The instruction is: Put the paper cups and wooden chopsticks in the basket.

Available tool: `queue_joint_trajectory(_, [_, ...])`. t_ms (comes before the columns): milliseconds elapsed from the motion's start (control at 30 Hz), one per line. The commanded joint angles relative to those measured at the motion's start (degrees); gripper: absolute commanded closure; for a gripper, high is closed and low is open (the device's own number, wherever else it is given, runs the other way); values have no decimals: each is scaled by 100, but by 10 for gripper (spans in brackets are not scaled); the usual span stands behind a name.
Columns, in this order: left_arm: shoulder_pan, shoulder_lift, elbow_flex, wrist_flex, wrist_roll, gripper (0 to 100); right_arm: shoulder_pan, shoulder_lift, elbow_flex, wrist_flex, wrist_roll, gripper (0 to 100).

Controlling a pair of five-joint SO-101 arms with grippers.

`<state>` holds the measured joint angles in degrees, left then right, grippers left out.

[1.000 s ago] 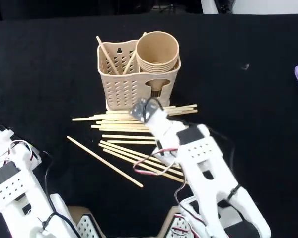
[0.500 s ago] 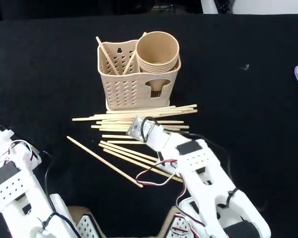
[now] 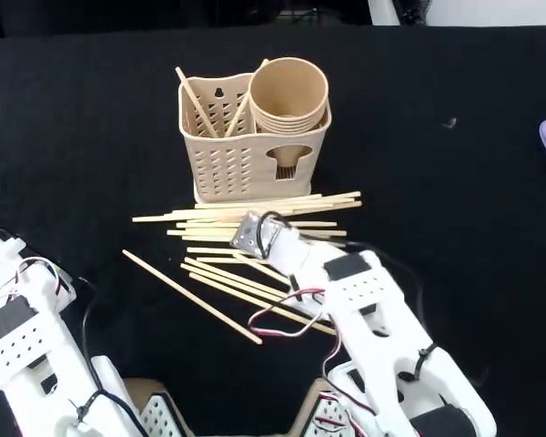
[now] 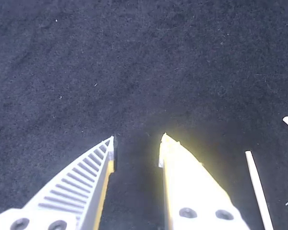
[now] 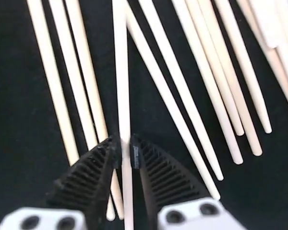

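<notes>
A black cloth [image 3: 455, 228] carries scattered wooden chopsticks [image 3: 200, 214].

White left arm [image 3: 23, 341] and right arm [image 3: 382, 309] show hole-dotted housings, red and black cables. Right gripper [image 5: 126, 152] is ribbed black; left gripper [image 4: 137, 143] pale.

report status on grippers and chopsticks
Right gripper shut on one chopstick in the pile. Left gripper open, over bare table. Cups in basket; neighbours crowd the gripped chopstick.
</notes>
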<state>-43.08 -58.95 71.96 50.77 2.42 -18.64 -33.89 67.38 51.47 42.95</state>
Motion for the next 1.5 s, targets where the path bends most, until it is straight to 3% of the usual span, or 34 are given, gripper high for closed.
queue_joint_trajectory(0, [75, -97, -215, 26, 35, 837, 62, -4, -409, 422, 44, 987])
queue_joint_trajectory(267, [75, -97, -215, 9, 35, 837, -44, -4, -312, 598, 53, 979])
queue_joint_trajectory(500, [75, -97, -215, 9, 35, 837, -598, 4, -259, 853, 44, 825])
queue_joint_trajectory(867, [75, -97, -215, 26, 35, 837, -862, 40, 453, 123, 44, 832])
queue_joint_trajectory(967, [75, -97, -215, 26, 35, 837, -853, 4, 426, 97, 44, 957])
queue_joint_trajectory(1000, [75, -97, -215, 26, 35, 837, -844, 4, 356, 123, 44, 995])
queue_joint_trajectory(1267, [75, -97, -215, 26, 35, 837, -334, -330, -690, 1187, 79, 988])
queue_joint_trajectory(1467, [75, -97, -215, 26, 35, 837, -316, -989, -532, 1310, 88, 988])
